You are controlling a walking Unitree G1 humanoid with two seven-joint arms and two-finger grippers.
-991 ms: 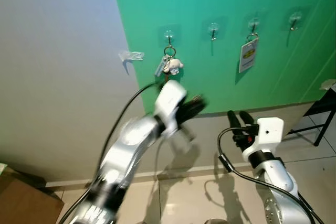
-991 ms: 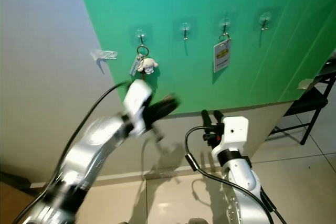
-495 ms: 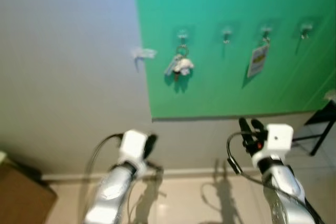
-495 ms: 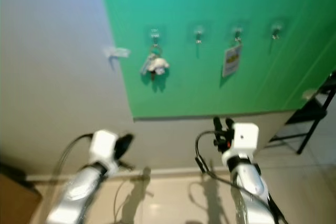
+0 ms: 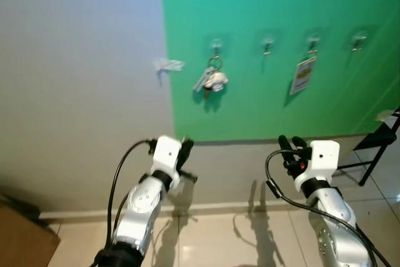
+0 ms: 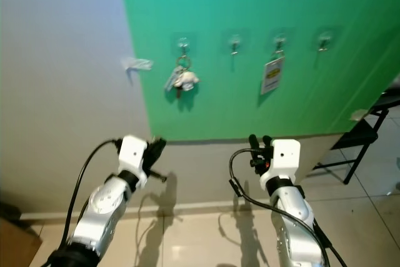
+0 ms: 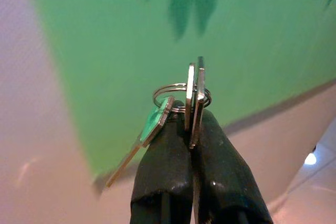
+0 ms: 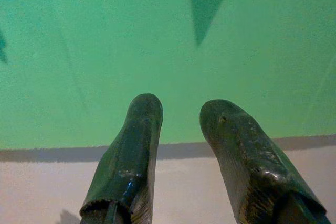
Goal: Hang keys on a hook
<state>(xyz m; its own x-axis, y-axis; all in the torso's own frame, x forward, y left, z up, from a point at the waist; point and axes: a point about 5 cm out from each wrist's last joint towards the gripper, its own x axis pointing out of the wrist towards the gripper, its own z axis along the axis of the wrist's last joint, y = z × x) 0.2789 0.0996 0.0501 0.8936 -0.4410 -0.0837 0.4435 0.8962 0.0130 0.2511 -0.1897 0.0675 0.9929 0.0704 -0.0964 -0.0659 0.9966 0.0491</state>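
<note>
Your left gripper has its fingers pressed together on a ring of keys: two flat keys stand upright between the tips and a third, with a green head, hangs off to one side. In the head views that gripper sits low, in front of the grey strip of wall just below the green panel, well under the hooks.

Your right gripper is raised at about the same height, further right, with its fingers spread apart and nothing between them; it points at the lower edge of the green panel.

On the panel, four clear hooks run in a row. The leftmost hook carries another key bunch with a small white charm. The second hook is bare. The third holds a white tag with a yellow mark; its print is too small to read. The rightmost hook looks bare, though it is slightly blurred. A scrap of clear tape sticks to the grey wall left of the panel. A black chair stands at the far right.
</note>
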